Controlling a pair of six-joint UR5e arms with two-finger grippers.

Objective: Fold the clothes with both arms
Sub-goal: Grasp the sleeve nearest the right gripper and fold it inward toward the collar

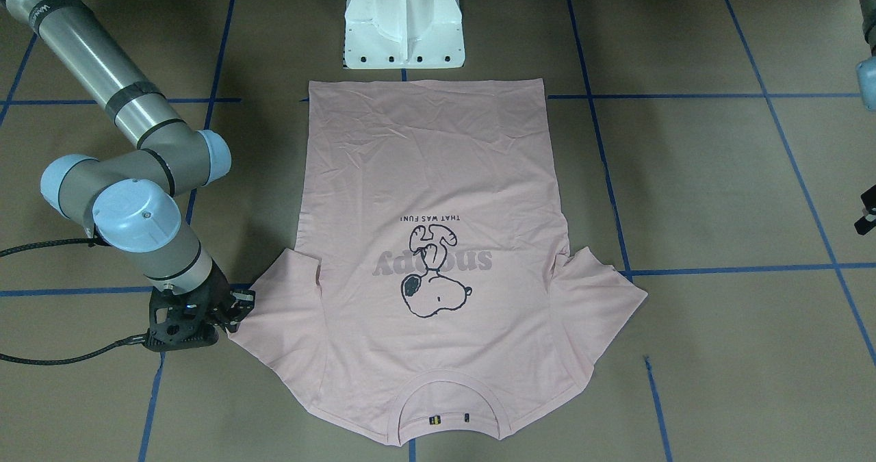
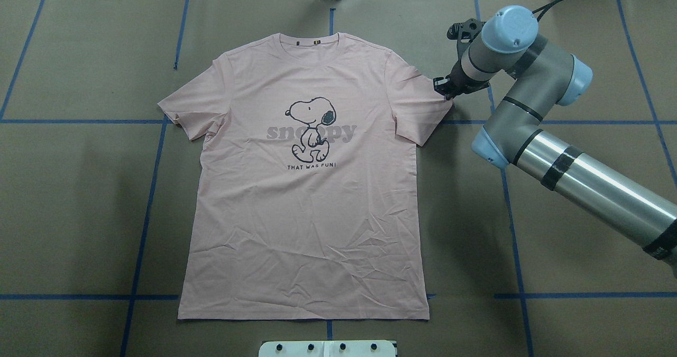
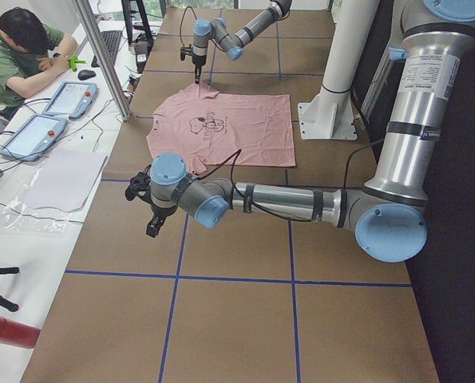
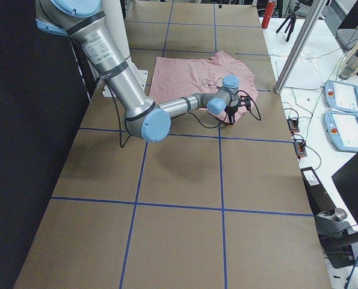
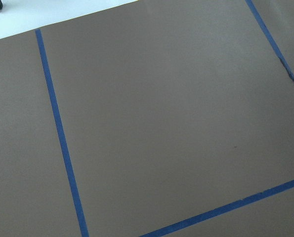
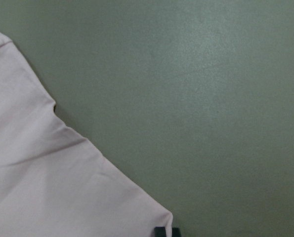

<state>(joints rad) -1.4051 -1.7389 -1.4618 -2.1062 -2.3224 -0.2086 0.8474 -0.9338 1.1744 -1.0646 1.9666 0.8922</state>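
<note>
A pink T-shirt (image 2: 307, 188) with a cartoon dog print lies flat and face up on the brown table, its collar (image 2: 309, 40) at the far side. My right gripper (image 2: 443, 86) is down at the outer corner of the shirt's right sleeve (image 2: 418, 103). In the right wrist view two dark fingertips (image 6: 160, 232) sit close together at that sleeve corner (image 6: 151, 210), so the gripper looks shut on it. The sleeve still lies flat. My left gripper (image 3: 152, 226) hangs over bare table well off the shirt's left sleeve (image 3: 173, 155); it is open.
The white robot pedestal (image 1: 404, 31) stands just behind the shirt's hem. Blue tape lines (image 2: 153, 188) grid the table. Beyond the far edge, a person (image 3: 17, 56) sits at a desk with tablets (image 3: 29, 136), and a red bottle (image 3: 9, 331) lies nearby.
</note>
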